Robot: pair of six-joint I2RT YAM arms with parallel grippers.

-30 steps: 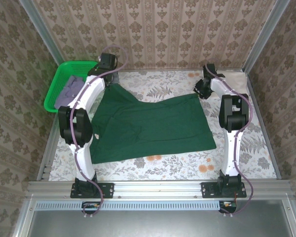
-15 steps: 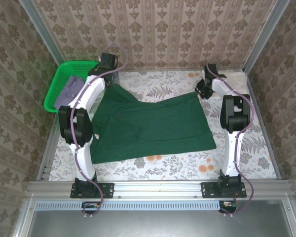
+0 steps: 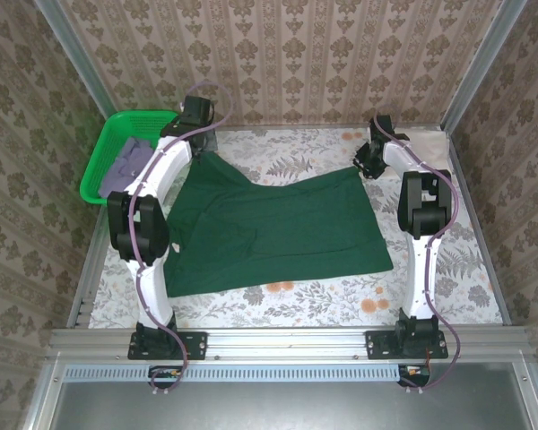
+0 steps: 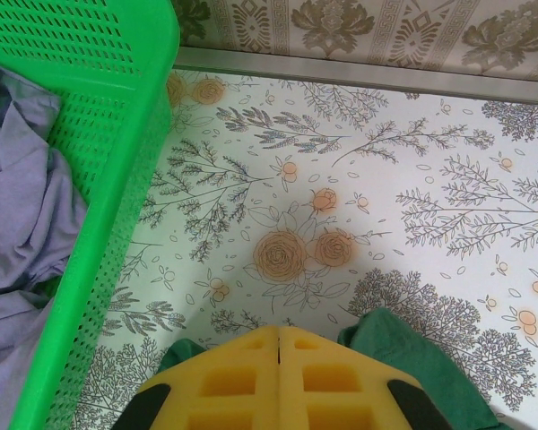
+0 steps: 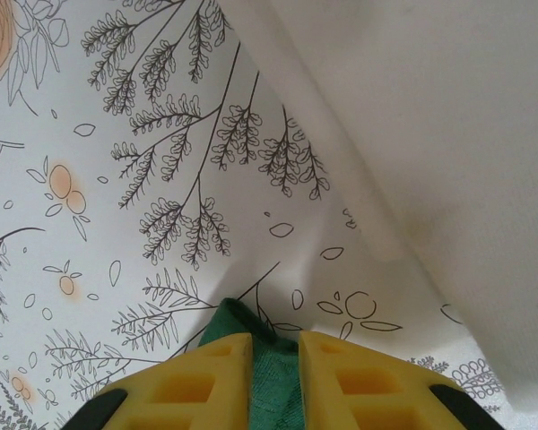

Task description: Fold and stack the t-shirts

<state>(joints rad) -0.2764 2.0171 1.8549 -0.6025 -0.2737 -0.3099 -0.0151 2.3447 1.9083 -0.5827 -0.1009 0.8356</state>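
My left tool (image 4: 278,333) pinches one far corner and my right tool (image 5: 275,342) is part open around the other far corner of the dark green t-shirt (image 3: 278,228), which lies spread across the table (image 3: 457,269).

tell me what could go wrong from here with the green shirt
The right tool has just a small tip of the green shirt between its part-open fingers; it might slip out when pulled. The left tool, shut on the other far corner, sits beside the basket and could bump it. The white shirt lies close to the right tool and may get dragged.
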